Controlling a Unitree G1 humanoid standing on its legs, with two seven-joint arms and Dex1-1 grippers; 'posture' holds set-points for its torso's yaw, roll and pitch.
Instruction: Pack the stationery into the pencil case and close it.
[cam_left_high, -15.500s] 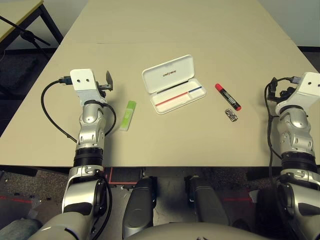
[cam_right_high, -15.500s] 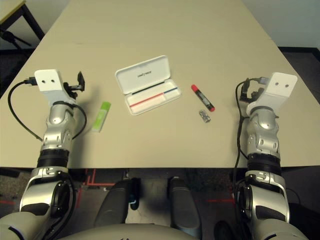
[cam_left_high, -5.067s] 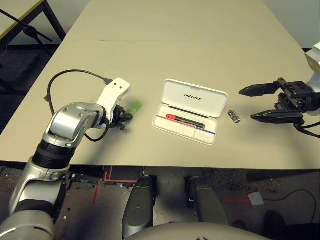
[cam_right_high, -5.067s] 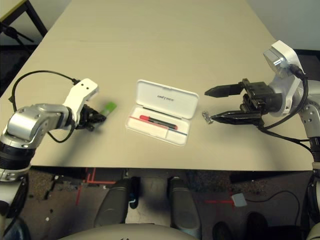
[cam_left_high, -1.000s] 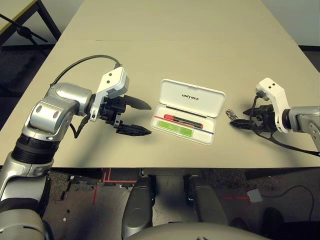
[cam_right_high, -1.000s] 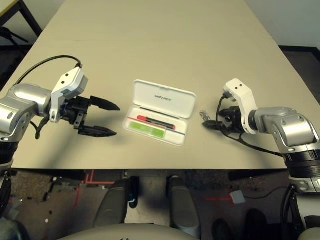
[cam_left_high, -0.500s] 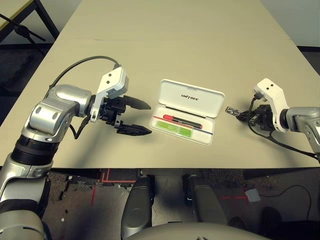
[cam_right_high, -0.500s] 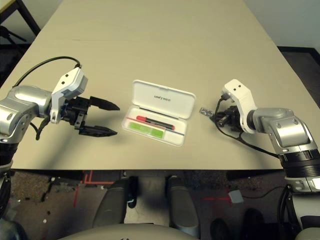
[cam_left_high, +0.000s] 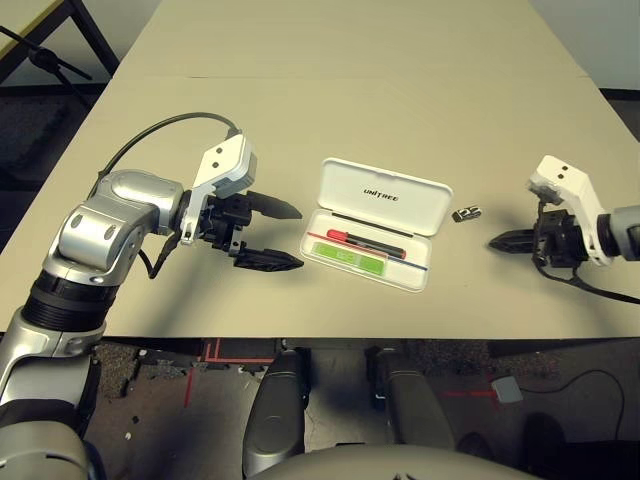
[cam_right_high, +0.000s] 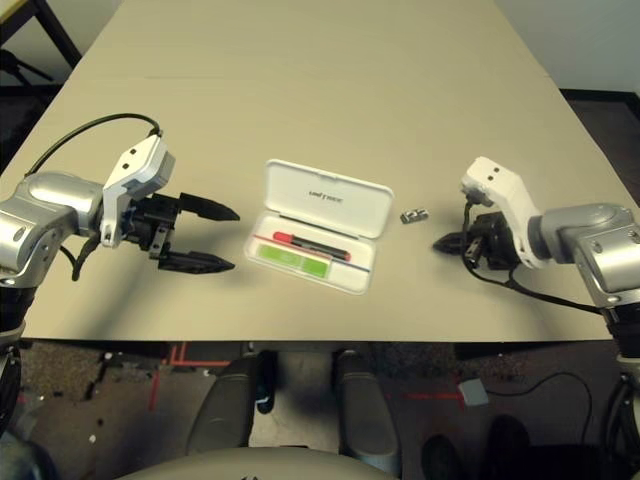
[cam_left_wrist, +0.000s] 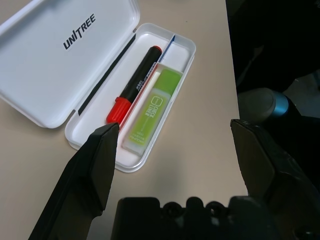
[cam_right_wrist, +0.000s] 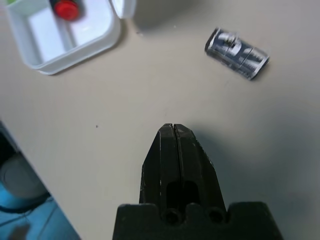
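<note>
Silver clip (cam_left_high: 467, 213) lies loose on the counter (cam_left_high: 350, 110), centre-right, just beside the pencil case (cam_left_high: 375, 222). Small, stiff, slick metal: pinch its long sides. Right hand (cam_left_high: 497, 242) pressed closed, empty; left hand (cam_left_high: 290, 237) spread wide.

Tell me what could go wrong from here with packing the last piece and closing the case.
The silver clip lies loose on the table, apart from the shut right hand, so another grab may miss or nudge it farther off. It is small and flat, likely hard to pinch. The pencil case sits open with marker and green bar inside; closing early would leave the clip out.
</note>
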